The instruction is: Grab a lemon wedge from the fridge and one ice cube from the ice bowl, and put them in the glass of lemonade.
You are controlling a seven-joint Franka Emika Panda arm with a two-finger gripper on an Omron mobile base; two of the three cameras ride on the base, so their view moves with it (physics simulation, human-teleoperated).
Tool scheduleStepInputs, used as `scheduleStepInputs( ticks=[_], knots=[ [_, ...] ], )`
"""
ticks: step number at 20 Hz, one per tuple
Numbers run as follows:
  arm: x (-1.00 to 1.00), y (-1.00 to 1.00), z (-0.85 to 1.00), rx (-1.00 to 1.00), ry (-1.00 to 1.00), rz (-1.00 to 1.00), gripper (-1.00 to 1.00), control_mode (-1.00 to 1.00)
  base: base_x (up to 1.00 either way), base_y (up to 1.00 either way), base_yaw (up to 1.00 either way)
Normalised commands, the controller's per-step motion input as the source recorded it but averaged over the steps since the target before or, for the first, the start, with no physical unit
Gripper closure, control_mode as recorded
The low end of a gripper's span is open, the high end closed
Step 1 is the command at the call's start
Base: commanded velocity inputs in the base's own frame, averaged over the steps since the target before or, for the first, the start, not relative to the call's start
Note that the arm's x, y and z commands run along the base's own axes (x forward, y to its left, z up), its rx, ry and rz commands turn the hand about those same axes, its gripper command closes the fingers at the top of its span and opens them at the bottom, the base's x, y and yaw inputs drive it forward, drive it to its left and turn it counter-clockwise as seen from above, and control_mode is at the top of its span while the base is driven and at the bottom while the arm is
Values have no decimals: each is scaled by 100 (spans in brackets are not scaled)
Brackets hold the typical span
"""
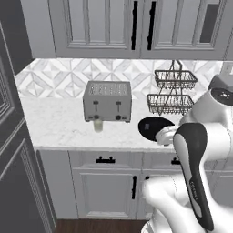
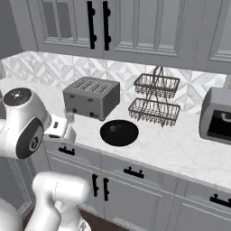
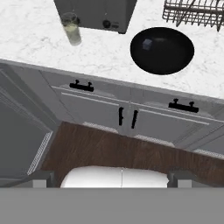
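we start at the far left, where a dark panelled cabinet stands; the fridge is out of view, so the lemon wedge is presumably inside and hidden from us. next along the counter (image 1: 54, 123) sits the glass (image 1: 98, 125) of lemonade, upright and just in front of the toaster (image 1: 107, 101), touching or nearly touching its face; we cannot tell which. right of the toaster lies the black ice bowl (image 1: 152, 127), near the counter's front edge, with one pale ice cube (image 3: 147, 43) lying left of its centre. behind it stands a two-tier wire rack (image 1: 172, 93), and further right a grey box appliance (image 2: 216, 115).

our gripper (image 3: 113, 179) hangs out over the floor, in front of the lower cabinets, looking down at the counter edge; its two tips stand as far apart as they go and hold nothing.

we judge nothing is done yet. the step in hand looks like the first approach, and the bowl is the closer target. to do it well we should come down over the cube from above, keep the tips clear of the bowl's rim, centre the cube between them and close gently, since a small slick cube may squirt sideways. the glass sits close to the toaster, so we should drop the cube from straight above
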Motion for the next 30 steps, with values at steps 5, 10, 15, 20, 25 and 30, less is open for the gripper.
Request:
scheduleStepInputs(
  ticks=[5,10,15,20,25,30],
  knots=[
    [0,0,0,0,0,0,-100,100,-42,8,89],
    [0,0,0,0,0,0,-100,100,-38,-8,90],
    [0,0,0,0,0,0,-100,100,-39,-2,89],
    [0,0,0,0,0,0,-100,100,-31,0,89],
    [0,0,0,0,0,0,-100,100,-9,33,63],
    [0,0,0,0,0,0,-100,100,27,66,-3]
  ],
)
